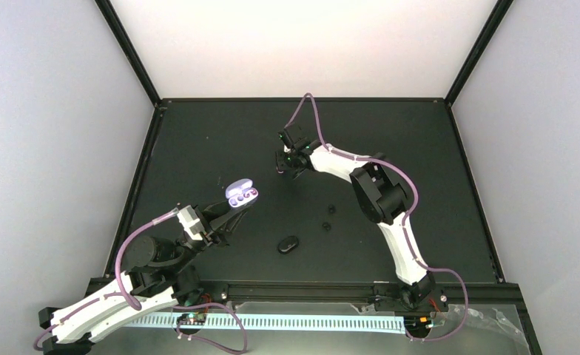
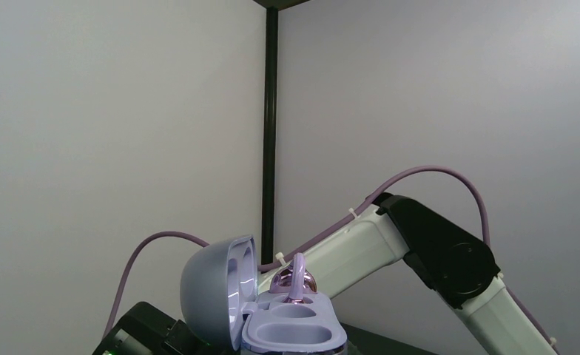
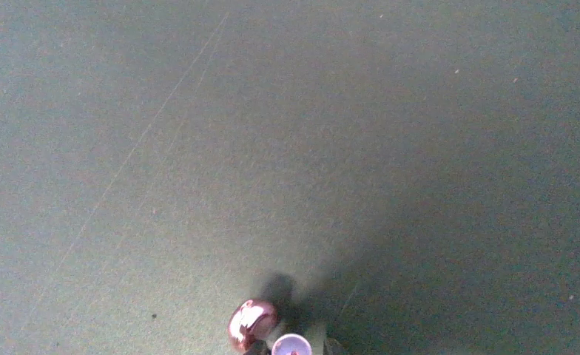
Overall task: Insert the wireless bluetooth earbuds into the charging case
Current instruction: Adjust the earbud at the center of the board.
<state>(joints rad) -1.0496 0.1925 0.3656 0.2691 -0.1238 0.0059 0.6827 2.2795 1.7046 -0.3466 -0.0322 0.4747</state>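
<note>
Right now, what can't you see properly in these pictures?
Right wrist view: bottom edge cuts off the right gripper, so its grip on the pink earbud is unclear.
Left wrist view: bottom edge cuts the purple charging case; left gripper unseen.
Top view: black earbuds too small.

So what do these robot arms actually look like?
Both the left arm and right arm have white tubular segments joined by chunky black joints. Loose lilac cables loop alongside each. The left pincer and right pincer are small and black.

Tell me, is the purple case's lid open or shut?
Open. The purple case has its lid swung up off the base.
</note>
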